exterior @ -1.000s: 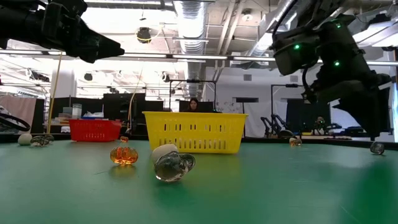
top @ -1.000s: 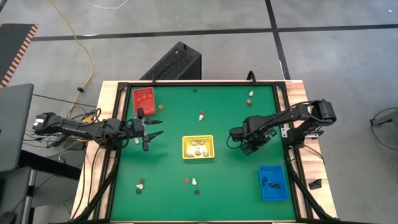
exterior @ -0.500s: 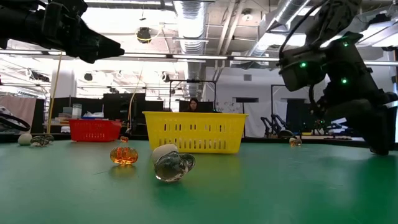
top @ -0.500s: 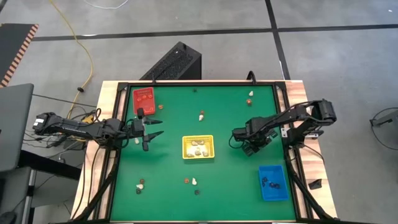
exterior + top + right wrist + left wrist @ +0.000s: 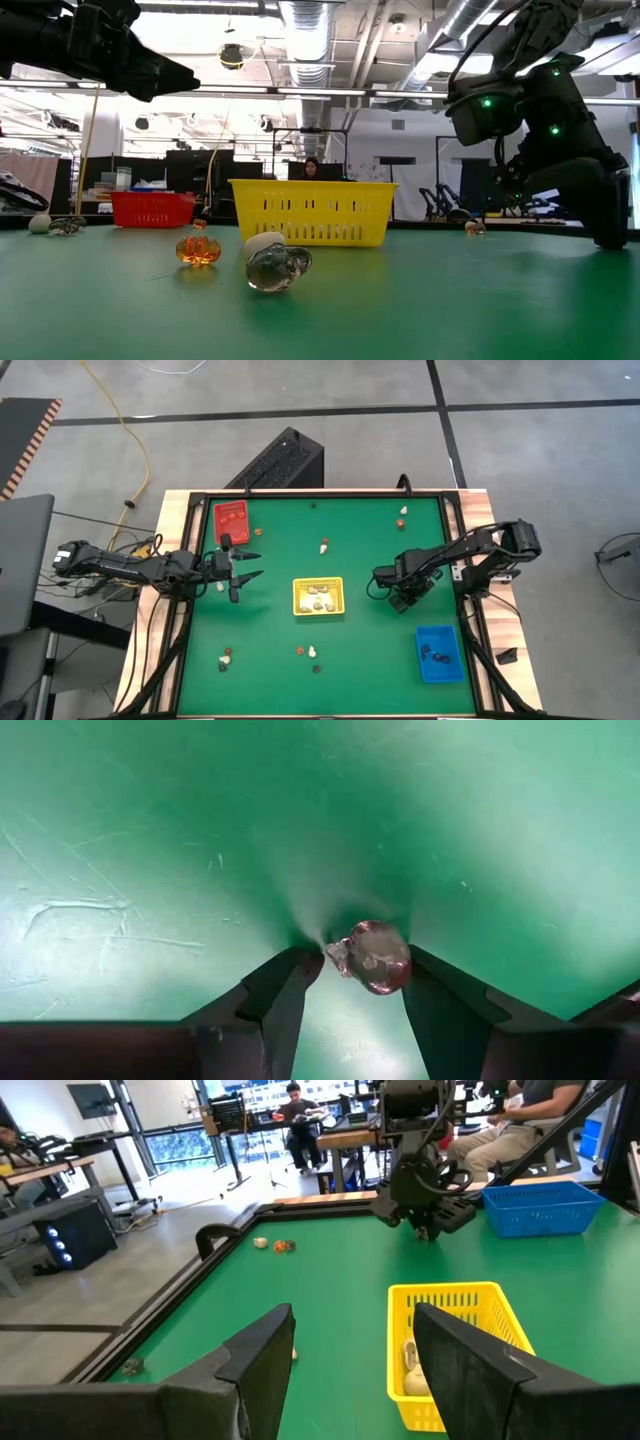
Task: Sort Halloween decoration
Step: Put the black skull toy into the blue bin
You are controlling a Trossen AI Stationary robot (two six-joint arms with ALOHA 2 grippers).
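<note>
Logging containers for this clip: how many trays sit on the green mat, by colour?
red tray: 1
yellow tray: 1
blue tray: 1
Total: 3
</note>
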